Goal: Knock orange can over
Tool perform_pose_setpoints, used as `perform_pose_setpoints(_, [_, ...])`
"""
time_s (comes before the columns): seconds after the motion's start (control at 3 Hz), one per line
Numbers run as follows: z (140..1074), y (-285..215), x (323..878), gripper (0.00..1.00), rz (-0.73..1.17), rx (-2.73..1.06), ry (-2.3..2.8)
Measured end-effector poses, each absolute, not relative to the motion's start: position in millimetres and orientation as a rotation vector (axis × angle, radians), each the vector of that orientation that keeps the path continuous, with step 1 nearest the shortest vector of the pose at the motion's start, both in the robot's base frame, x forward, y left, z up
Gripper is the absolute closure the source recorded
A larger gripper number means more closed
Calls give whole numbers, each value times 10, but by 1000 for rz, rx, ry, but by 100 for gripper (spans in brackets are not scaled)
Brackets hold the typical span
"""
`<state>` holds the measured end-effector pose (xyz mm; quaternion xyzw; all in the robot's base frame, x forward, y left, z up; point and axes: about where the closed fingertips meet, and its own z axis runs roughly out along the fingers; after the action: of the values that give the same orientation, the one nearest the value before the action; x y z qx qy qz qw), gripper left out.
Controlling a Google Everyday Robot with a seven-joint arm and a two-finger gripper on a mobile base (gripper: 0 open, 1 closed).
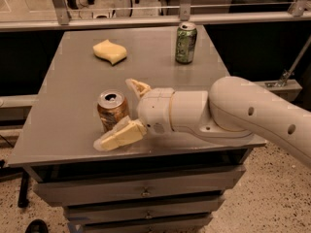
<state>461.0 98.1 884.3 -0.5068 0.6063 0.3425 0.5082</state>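
Note:
The orange can (112, 109) stands upright near the front left of the grey table (68, 91), its silver top open. My gripper (124, 111) is open, reaching in from the right at can height. One pale finger (120, 136) lies in front of the can, the other (138, 87) is just behind and to its right. The can sits at the mouth of the fingers, close to or touching the near one.
A green can (185, 43) stands upright at the back right of the table. A yellow sponge (110, 52) lies at the back left. A rail with glass runs behind the table. Drawers are below the table's front edge.

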Motion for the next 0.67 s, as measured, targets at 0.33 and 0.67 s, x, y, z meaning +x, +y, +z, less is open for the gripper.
perform_pose_setpoints(0.33, [8968,893,4858,0,787,-1215,1436])
perform_pose_setpoints(0.67, [9221,967,5277,0,742,-1187,1418])
